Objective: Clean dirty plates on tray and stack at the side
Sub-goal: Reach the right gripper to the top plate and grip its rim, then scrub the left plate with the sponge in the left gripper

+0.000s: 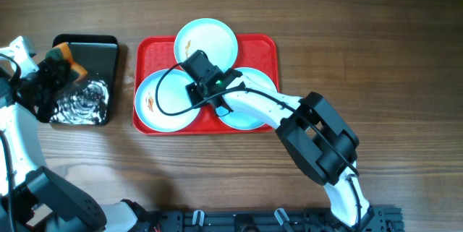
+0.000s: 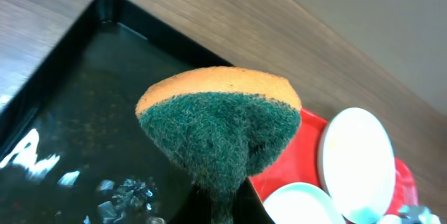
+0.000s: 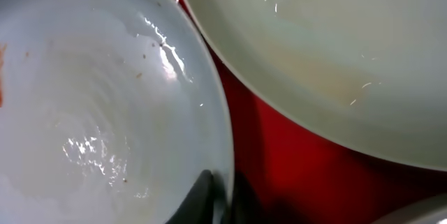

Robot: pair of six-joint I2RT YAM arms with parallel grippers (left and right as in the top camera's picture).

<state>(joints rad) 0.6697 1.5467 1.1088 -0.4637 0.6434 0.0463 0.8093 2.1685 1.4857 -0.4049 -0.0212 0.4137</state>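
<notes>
Three white plates lie on the red tray (image 1: 262, 45): one at the back (image 1: 210, 38), one front left (image 1: 155, 102) with an orange smear, one front right (image 1: 253, 109). My right gripper (image 1: 197, 91) is shut on the right rim of the front-left plate. In the right wrist view its fingers (image 3: 223, 189) pinch that plate's rim (image 3: 91, 112), with the back plate (image 3: 335, 49) and the tray (image 3: 293, 168) beside it. My left gripper (image 1: 61, 67) is shut on a green-and-orange sponge (image 2: 220, 123) above the black tray (image 2: 63, 119).
The small black tray (image 1: 101, 51) stands left of the red tray and holds shiny water (image 1: 83, 102). The left wrist view also shows the red tray's corner (image 2: 307, 144) and two plates (image 2: 356, 154). Bare wooden table (image 1: 362, 44) surrounds both trays.
</notes>
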